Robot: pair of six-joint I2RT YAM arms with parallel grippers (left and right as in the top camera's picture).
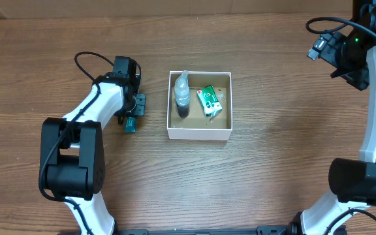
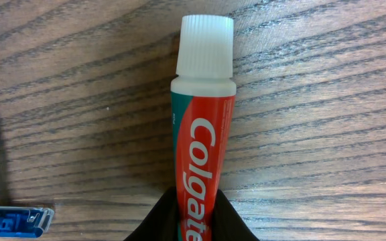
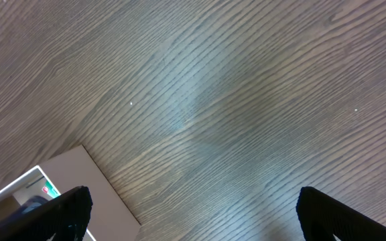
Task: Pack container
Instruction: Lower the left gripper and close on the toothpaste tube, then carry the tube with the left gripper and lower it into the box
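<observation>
The container (image 1: 200, 134), a white-walled square box with a brown inside, sits mid-table. It holds a clear bottle (image 1: 182, 94) and a green packet (image 1: 209, 101). My left gripper (image 1: 136, 106) is down at the table, just left of the box. In the left wrist view it (image 2: 198, 204) is shut on a red Colgate toothpaste tube (image 2: 203, 134) with a white cap, lying on the wood. My right gripper (image 1: 335, 52) is raised at the far right. In the right wrist view it (image 3: 193, 198) is wide open and empty, with the container's corner (image 3: 79, 177) at lower left.
A blue razor (image 2: 5, 214) lies on the wood left of the toothpaste. A small teal item (image 1: 130, 124) shows beside my left gripper in the overhead view. Bare wooden table (image 1: 286, 163) surrounds the box.
</observation>
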